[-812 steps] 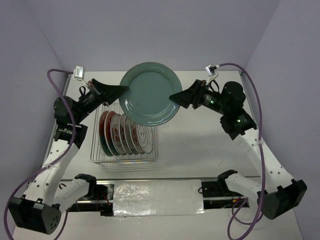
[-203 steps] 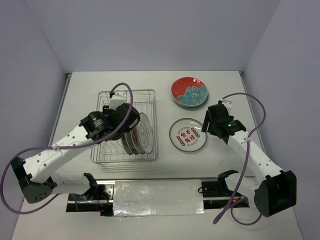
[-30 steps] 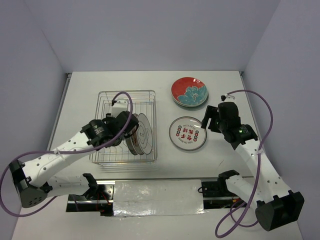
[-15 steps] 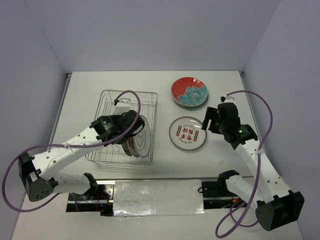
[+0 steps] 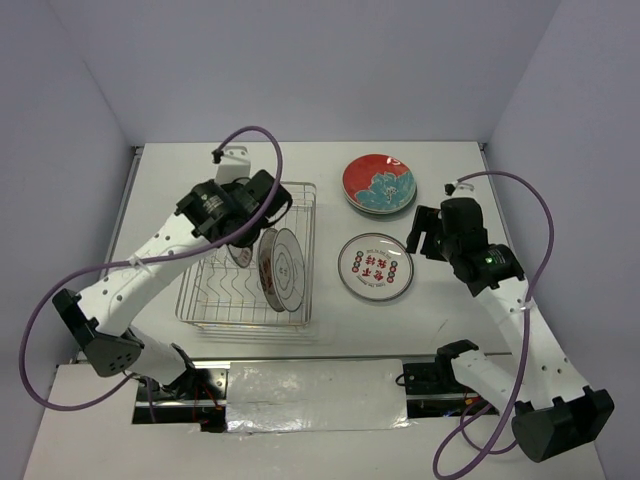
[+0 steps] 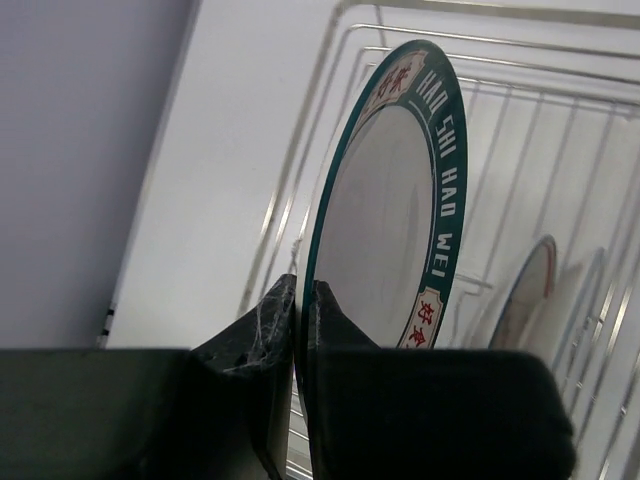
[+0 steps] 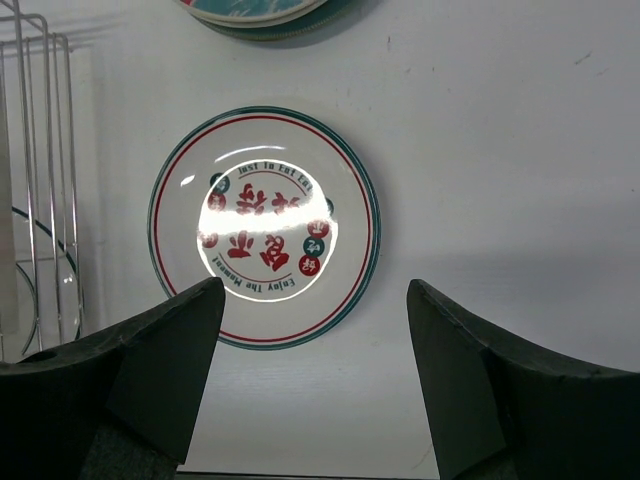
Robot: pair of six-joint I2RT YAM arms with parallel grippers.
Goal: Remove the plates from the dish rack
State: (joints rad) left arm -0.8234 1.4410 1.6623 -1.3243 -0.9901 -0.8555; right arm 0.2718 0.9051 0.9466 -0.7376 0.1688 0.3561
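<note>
The wire dish rack (image 5: 196, 296) stands left of centre; it also shows in the left wrist view (image 6: 560, 100). My left gripper (image 5: 256, 214) (image 6: 300, 290) is shut on the rim of a white plate with a lettered teal rim (image 6: 390, 220), holding it on edge above the rack. Two plates (image 5: 284, 270) stand on edge in the rack's right part; one shows in the left wrist view (image 6: 530, 290). My right gripper (image 5: 420, 233) (image 7: 315, 300) is open and empty above a white plate with red characters (image 5: 375, 268) (image 7: 265, 228) lying flat on the table.
A stack of red plates with a teal-white pattern (image 5: 380, 185) (image 7: 262, 8) lies behind the white plate, at the back right. The rack's wires (image 7: 40, 180) stand at the left edge of the right wrist view. Purple walls enclose the table on three sides.
My left gripper has moved down and toward the front and now holds the teal-rimmed plate. The rack shifted slightly. The right gripper has moved down and to the right.
</note>
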